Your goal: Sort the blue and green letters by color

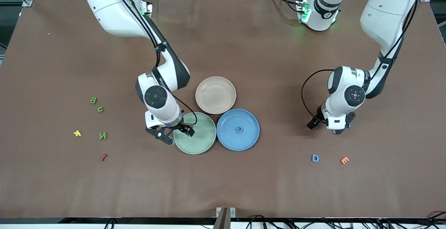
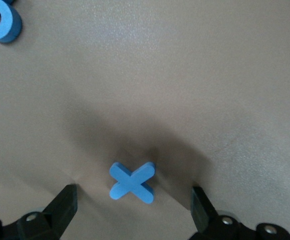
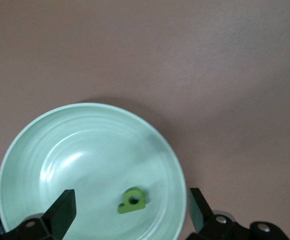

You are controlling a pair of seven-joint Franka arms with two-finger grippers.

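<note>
Nearest the front camera lie the blue D (image 1: 315,158) and the orange E (image 1: 344,160), toward the left arm's end of the table. A little farther from the camera, our left gripper (image 1: 337,128) sits low over the table with its fingers (image 2: 65,205) apart, and the blue cross (image 2: 132,182) lies flat between them, about midway. We judge a straight descent would bracket it. In the front view the gripper hides that cross almost entirely.

Our right gripper (image 1: 174,131) hangs over the green plate's (image 1: 204,142) rim, fingers spread, holding nothing; a green letter (image 3: 132,200) rests inside. The blue plate (image 1: 249,136) beside it holds one blue piece (image 1: 238,129). Green B (image 1: 93,100), U (image 1: 100,109) and N (image 1: 102,136) wait toward the right arm's end.
</note>
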